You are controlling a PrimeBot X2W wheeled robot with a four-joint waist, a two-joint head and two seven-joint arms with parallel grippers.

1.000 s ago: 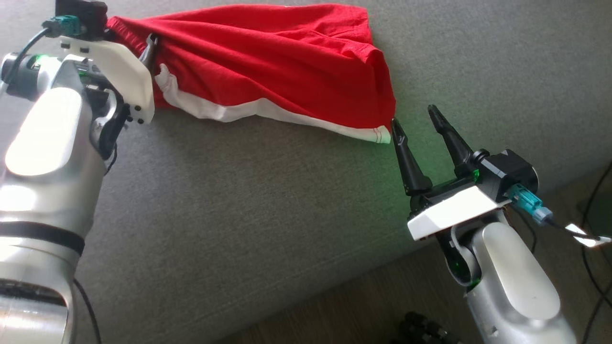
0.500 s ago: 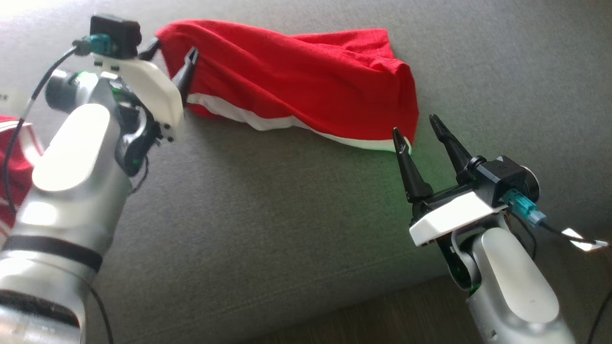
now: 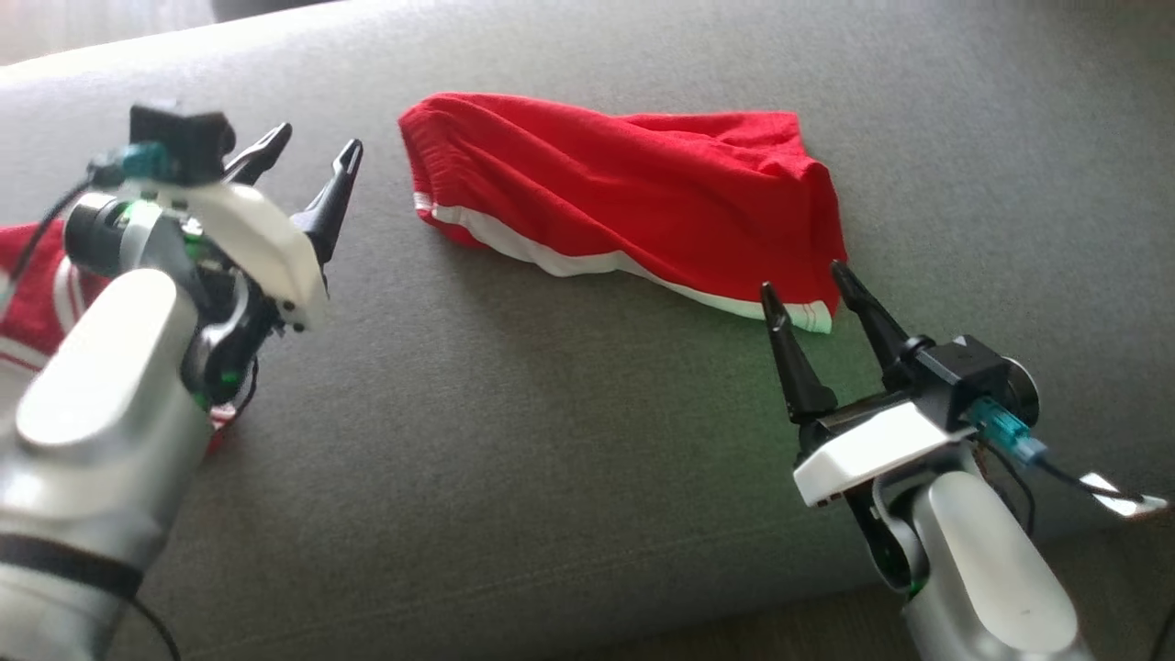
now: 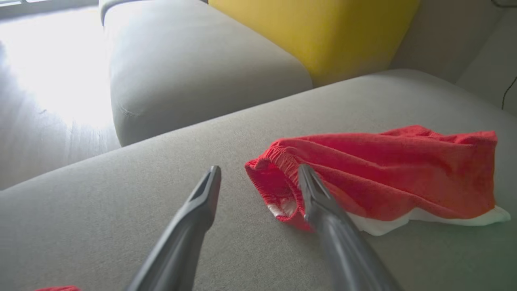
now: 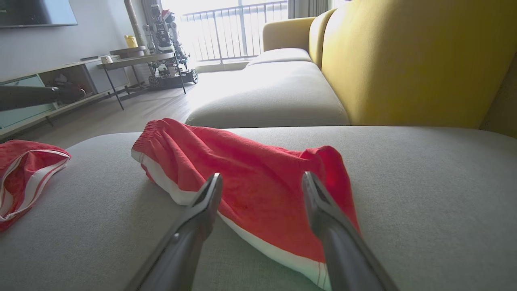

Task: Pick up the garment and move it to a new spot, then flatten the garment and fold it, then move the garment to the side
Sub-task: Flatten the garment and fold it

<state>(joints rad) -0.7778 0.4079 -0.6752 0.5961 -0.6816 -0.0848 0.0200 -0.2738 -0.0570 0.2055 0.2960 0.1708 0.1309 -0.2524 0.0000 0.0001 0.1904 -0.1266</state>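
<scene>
Left gripper (image 3: 318,140) and right gripper (image 3: 801,279) are held open, empty; for flattening, the bunched garment (image 3: 633,197) must be gripped at 2 ends

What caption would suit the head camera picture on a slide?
Open left tool and open right tool flank a rumpled red garment on the grey sofa cushion.

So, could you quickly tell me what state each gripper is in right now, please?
Left gripper: open, holding nothing, just clear of the garment.
Right gripper: open, holding nothing, at the garment's near corner.
</scene>
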